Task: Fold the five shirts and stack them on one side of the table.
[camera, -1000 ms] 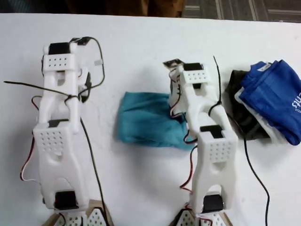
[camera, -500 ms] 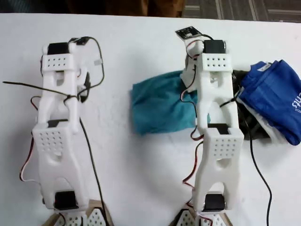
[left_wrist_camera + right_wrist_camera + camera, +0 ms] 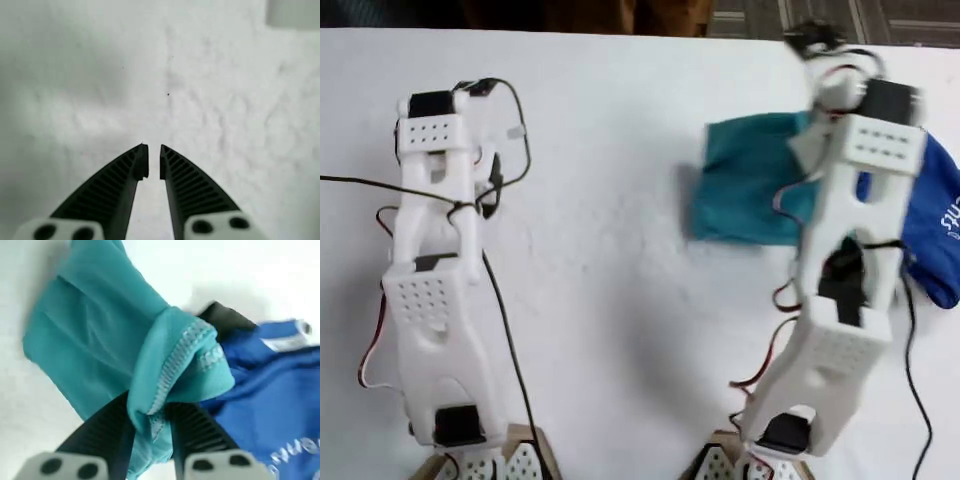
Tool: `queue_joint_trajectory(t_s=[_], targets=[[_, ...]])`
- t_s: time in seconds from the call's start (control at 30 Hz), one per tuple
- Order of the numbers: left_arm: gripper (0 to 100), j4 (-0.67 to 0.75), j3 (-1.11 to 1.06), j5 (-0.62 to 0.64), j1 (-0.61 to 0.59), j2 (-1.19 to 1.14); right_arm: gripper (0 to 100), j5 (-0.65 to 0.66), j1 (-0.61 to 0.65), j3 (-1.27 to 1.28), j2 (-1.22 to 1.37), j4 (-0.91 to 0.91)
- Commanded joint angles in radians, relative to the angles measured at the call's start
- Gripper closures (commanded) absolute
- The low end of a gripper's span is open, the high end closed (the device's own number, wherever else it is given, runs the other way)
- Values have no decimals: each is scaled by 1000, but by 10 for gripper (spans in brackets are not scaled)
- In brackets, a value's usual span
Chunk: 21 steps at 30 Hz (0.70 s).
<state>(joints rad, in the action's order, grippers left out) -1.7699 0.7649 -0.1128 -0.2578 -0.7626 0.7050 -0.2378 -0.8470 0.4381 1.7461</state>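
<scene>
A folded teal shirt (image 3: 745, 180) hangs from my right gripper (image 3: 152, 422), which is shut on its hemmed edge. In the right wrist view the teal shirt (image 3: 100, 340) is lifted beside the stack, where a blue shirt (image 3: 265, 400) lies over a black one (image 3: 222, 317). In the high view the right arm (image 3: 845, 260) stretches over the blue shirt (image 3: 935, 225) at the table's right side. My left gripper (image 3: 150, 162) hovers over bare white tabletop with its jaws nearly together and nothing between them. The left arm (image 3: 435, 250) stays at the left.
The white table (image 3: 610, 300) is bare between the two arms and across the left half. Black and red cables (image 3: 505, 330) trail along both arms. The table's far edge (image 3: 620, 32) runs along the top.
My right arm has carried the teal shirt from the table's middle to the right and away from the bases, up to the blue stack. The left arm has barely shifted.
</scene>
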Motion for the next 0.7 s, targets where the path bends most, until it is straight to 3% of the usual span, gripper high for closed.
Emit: queue_joint_trajectory(t_s=[0.0,0.3,0.67], targets=[[935,-15,-1,-3,-9,26,978,57,-128,-48,-82,-8],[935,-15,-5,-3,-9,26,978,86,-415,-37,-81,-151],[935,-17,-5,-3,-11,26,978,78,-521,-46,131,-245]])
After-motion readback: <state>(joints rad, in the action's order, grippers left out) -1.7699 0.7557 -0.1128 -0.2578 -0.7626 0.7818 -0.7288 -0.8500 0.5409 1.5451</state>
